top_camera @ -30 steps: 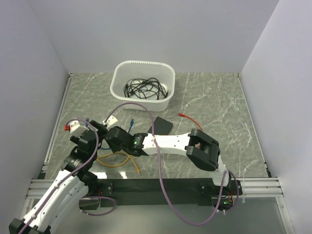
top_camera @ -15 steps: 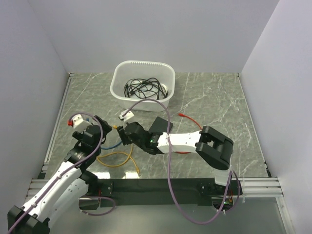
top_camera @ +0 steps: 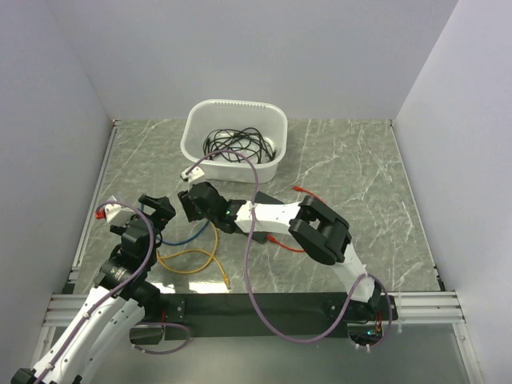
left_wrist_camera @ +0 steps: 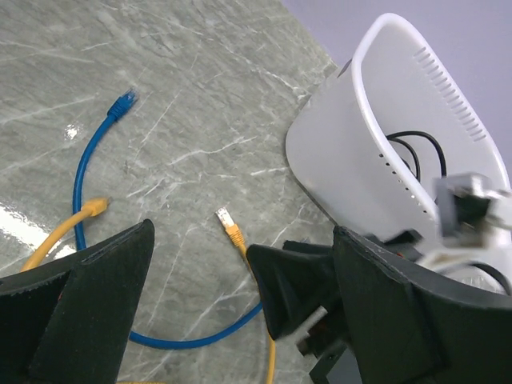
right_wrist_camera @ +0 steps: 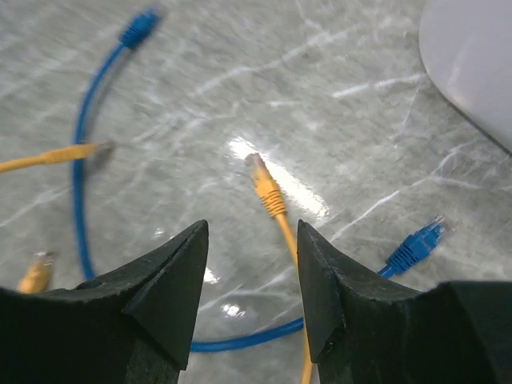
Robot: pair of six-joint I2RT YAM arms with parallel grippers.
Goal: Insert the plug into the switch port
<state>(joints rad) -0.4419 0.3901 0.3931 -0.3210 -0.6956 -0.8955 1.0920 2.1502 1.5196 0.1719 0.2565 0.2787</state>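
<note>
Tub (top_camera: pixel 234 120) far centre. Right arm (top_camera: pixel 272 214) lies across switch (top_camera: pixel 269 198), mostly hiding it. Left gripper (left_wrist_camera: pixel 244 236) spread wide, empty. Right gripper (right_wrist_camera: pixel 252 232) half spread, empty, facing it. Blue cable (right_wrist_camera: pixel 80 160) loops on table (right_wrist_camera: pixel 360 120). Yellow plug (right_wrist_camera: pixel 264 182) just ahead of right tips, untouched.

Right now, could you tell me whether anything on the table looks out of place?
Yes: a blue cable and a yellow cable lie loose and crossed on the table, and a red cable runs under the right arm.
</note>
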